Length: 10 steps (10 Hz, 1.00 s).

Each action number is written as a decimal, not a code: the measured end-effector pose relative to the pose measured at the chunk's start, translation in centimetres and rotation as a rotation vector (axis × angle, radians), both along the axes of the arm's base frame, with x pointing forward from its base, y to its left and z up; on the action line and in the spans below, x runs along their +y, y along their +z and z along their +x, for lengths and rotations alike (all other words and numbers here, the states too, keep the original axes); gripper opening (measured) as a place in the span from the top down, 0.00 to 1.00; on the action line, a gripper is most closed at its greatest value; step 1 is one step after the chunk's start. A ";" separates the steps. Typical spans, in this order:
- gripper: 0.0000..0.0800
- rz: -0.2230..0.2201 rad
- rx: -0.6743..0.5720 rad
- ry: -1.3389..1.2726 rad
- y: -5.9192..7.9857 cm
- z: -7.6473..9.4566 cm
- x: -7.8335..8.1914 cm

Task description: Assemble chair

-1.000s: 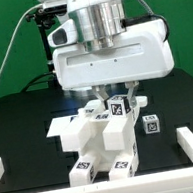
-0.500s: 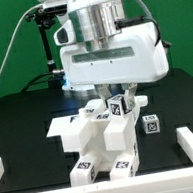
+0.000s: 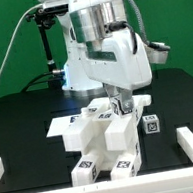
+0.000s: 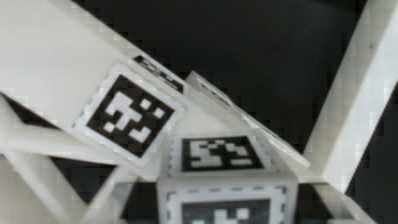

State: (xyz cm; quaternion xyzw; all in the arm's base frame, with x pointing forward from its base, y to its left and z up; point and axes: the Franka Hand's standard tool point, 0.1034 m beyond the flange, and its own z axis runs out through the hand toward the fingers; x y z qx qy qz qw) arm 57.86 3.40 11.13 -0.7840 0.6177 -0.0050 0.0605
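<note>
White chair (image 3: 102, 142) lies on its back, jaws clamped on a small tagged block on top of it.

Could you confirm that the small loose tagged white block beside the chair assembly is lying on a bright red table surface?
Not quite: the table surface is black, not red, as the exterior view shows. The rest holds: the small loose tagged white block lies on it beside the chair assembly, on the exterior view's right.
</note>
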 end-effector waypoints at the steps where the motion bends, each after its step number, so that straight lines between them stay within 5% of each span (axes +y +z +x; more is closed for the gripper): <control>1: 0.64 0.013 0.006 -0.080 0.0 0.0 0.1; 7: 0.64 0.046 0.030 -0.348 -0.1 0.0 0.4; 8: 0.56 0.045 0.028 -0.326 -0.1 0.0 0.4; 9: 0.33 0.044 0.028 -0.315 -0.1 0.0 0.4; 10: 0.23 0.011 0.018 -0.079 0.2 0.2 0.2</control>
